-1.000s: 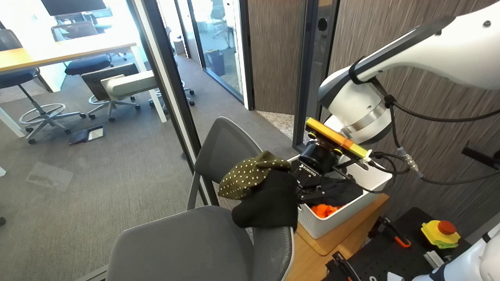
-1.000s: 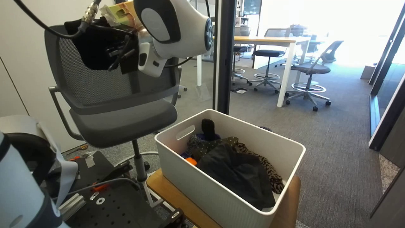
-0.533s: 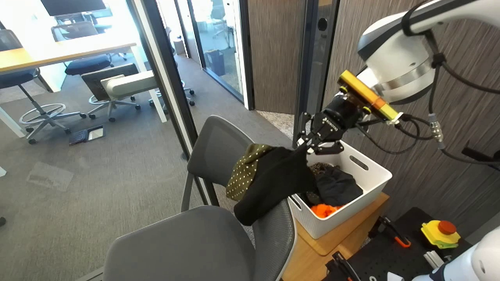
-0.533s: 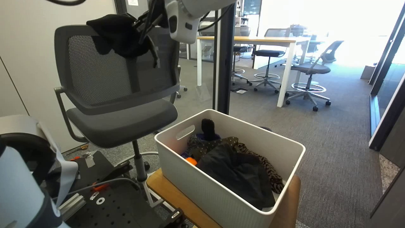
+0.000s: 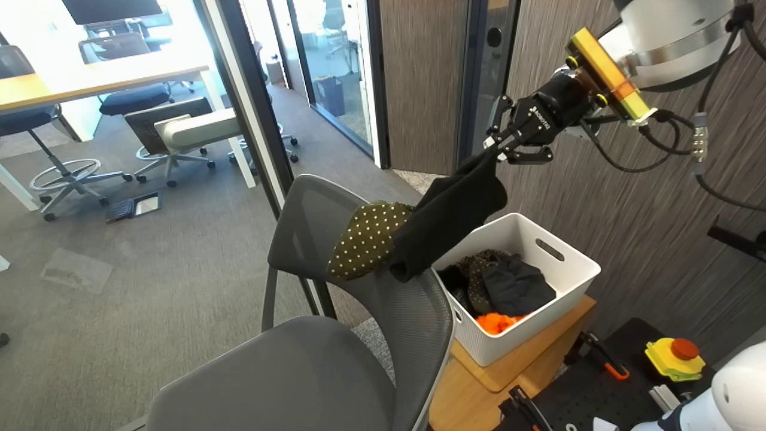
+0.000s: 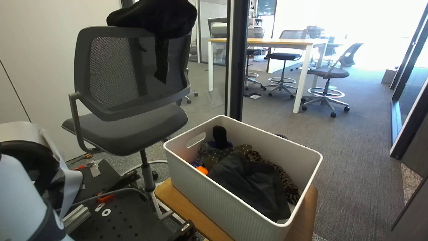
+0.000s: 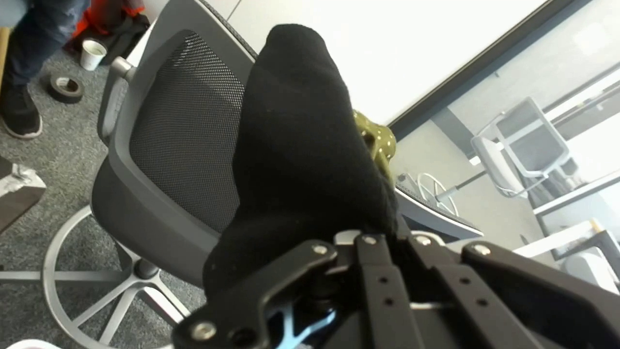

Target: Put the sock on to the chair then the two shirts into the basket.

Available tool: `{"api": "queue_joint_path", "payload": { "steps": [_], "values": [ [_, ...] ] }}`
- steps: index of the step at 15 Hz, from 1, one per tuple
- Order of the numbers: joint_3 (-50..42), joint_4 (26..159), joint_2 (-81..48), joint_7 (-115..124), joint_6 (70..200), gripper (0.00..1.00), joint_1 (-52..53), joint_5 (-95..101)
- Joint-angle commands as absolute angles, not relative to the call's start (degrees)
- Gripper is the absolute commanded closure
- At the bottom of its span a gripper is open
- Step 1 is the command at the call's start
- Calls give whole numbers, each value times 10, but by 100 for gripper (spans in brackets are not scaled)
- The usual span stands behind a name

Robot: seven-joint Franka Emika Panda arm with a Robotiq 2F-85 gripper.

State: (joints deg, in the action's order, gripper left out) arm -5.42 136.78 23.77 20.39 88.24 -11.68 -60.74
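Although your gripper (image 5: 495, 149) pinches the black shirt (image 5: 453, 206) by one end, it does not hang plumb over its target: the long axis slants from the grip down toward the chair (image 5: 314, 356), and the lower part overlaps the top edge of the backrest (image 5: 410, 305) in both exterior views (contact there unclear). The basket (image 5: 514, 335) stands just behind that backrest and lower than your grip, so the shirt's free end points chairward, not into the mouth. Dotted sock (image 5: 370, 240): draped at the backrest's top edge, adjoining the black shirt; whether the two are tangled, you cannot see. Judgement: shirt step likely under way, one shirt in hand; the dark garment (image 5: 517, 287) inside the basket may or may not be a shirt. Next you probably want to draw the black shirt off the chair side, basketward, until its free end clears the edge, then lower. Watch that a snag doesn't bring the dotted sock along.
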Motion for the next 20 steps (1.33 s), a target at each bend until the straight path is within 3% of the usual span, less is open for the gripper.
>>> {"api": "queue_joint_path", "payload": {
  "steps": [1, 8, 20],
  "values": [
    [-68, 1325, 230, 187, 893, 98, -136, -588],
    [-98, 1321, 170, 156, 967, 98, -162, -573],
    [-114, 1263, -129, 119, 1069, 98, -140, -578]
  ]
}}
